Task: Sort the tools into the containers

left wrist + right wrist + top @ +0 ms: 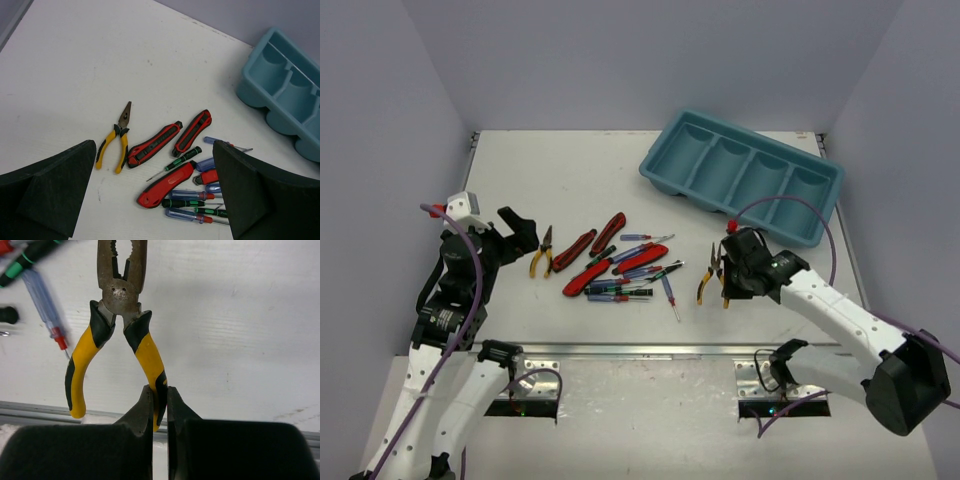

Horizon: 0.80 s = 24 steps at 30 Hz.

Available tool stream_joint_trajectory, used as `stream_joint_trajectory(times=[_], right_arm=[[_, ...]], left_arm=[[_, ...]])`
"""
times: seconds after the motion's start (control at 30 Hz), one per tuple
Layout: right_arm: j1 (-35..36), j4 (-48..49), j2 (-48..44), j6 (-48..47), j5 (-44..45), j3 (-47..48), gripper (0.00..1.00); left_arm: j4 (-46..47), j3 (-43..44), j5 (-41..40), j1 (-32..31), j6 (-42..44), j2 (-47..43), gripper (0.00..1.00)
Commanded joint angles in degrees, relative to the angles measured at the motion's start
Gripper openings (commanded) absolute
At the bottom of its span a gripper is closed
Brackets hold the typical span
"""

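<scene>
A long teal plastic tray (670, 183) with rounded edges and four rectangular compartments is set at the far right of the matte white table (570, 170); nothing is seen inside it. Pliers (120, 297) with dull grey serrated metal jaws and curved yellow-and-black handles are found near and in front of the tray, right of the main pile. The right gripper (161, 390), with blunt black fingers of a soft matte look, is closed down to a narrow gap, and the end of one pliers handle is pinched in it; whether the pliers are lifted off the table cannot be told. At the left of the pile second pliers (120, 131) with a slimmer pointed nose are laid. Beside them chunky red cutters (154, 145) with black ribbed inlays are spread, mixed with thin screwdrivers (192, 195) having clear blue-and-red or black-and-green handles. The left gripper (520, 230) is held wide open above the table at the left of the pile, and nothing is touched by it.
</scene>
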Motion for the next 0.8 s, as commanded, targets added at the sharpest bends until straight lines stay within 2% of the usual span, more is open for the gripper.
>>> stream_joint_trajectory(times=[0.0, 0.07, 0.27, 0.4, 0.53, 0.77], right_arm=[[-7.5, -2.3, -1.9, -4.2, 3.2, 9.6, 0.0], [-15.4, -2.3, -0.5, -7.7, 1.1, 12.9, 0.0], [-31.2, -2.6, 9.1, -14.1, 0.7, 23.5, 0.0], [-36.9, -0.9, 18.8, -14.9, 5.9, 31.1, 0.0], [-42.8, -0.7, 30.1, -15.4, 5.6, 38.9, 0.0], [-43.8, 0.6, 41.2, -16.8, 8.7, 48.4, 0.0]], left_arm=[[2.6, -0.3, 0.7, -0.3, 0.1, -0.1, 1.0], [2.6, -0.3, 0.8, -0.3, 0.1, -0.1, 1.0], [2.6, -0.3, 1.1, -0.4, 0.2, 0.3, 1.0], [2.9, -0.4, 1.8, -0.8, 0.3, 1.1, 1.0], [2.9, -0.1, 2.9, -1.5, 0.7, 3.2, 1.0], [2.8, -0.2, 2.7, -2.8, 0.8, 3.5, 1.0]])
